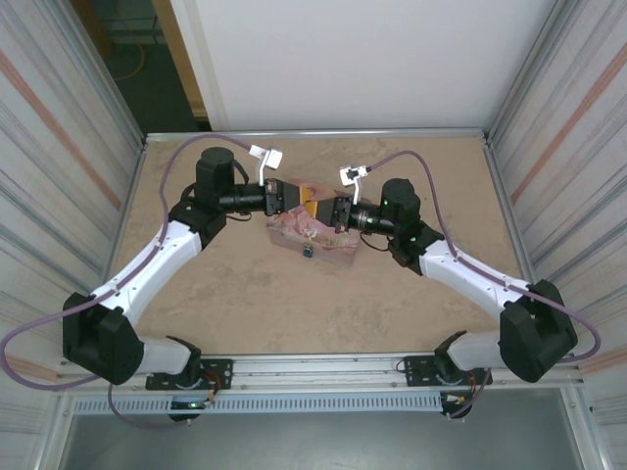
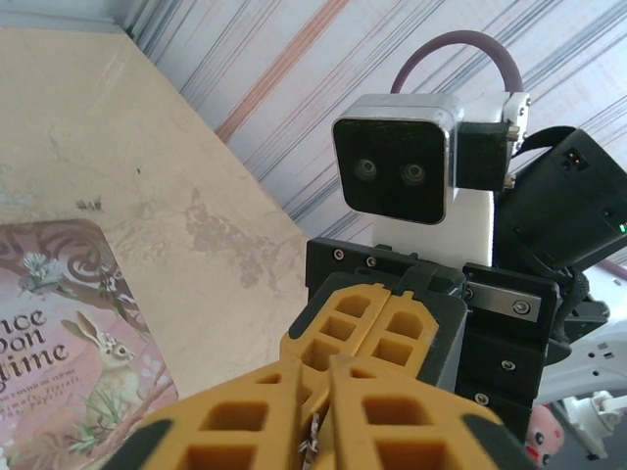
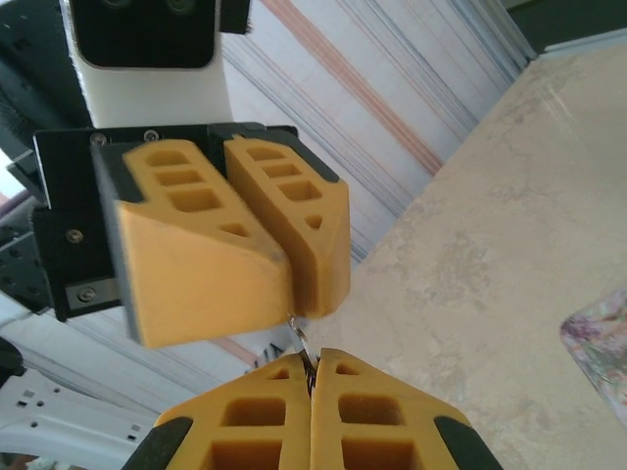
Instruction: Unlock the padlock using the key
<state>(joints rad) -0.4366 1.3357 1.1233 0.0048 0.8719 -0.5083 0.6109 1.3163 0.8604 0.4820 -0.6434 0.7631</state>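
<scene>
The tiny blue padlock (image 1: 308, 253) hangs at the front edge of the pink tin (image 1: 290, 233). Above the tin, my left gripper (image 1: 306, 203) and right gripper (image 1: 320, 209) meet tip to tip. A thin silvery key (image 3: 302, 338) bridges them. In the right wrist view my right gripper (image 3: 312, 360) is shut on one end of it, and the other end runs into the tips of the left gripper (image 3: 291, 294). In the left wrist view the key (image 2: 313, 439) sits in the narrow crack of my left gripper (image 2: 315, 364), facing the shut right gripper (image 2: 387, 305).
The illustrated tin (image 2: 69, 343) lies on the beige tabletop (image 1: 245, 304), below the meeting point. Striped metal walls (image 1: 59, 147) close in both sides, with a white panel (image 1: 343, 59) at the back. Purple cables (image 1: 431, 196) loop over both arms.
</scene>
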